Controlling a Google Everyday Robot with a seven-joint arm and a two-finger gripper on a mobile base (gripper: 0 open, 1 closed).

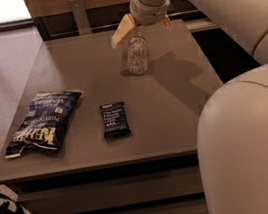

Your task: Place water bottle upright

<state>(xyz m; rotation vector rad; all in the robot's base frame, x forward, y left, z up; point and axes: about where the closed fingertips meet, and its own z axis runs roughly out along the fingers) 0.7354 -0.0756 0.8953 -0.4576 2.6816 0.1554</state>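
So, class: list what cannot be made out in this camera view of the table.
All in the camera view:
- Clear ribbed plastic water bottle: its cap, hidden by the gripper, which sits over its top at the grey table's far side.
- Table's near right corner: covered by the robot's white arm.
- Dark blue snack bar: its print, too small.
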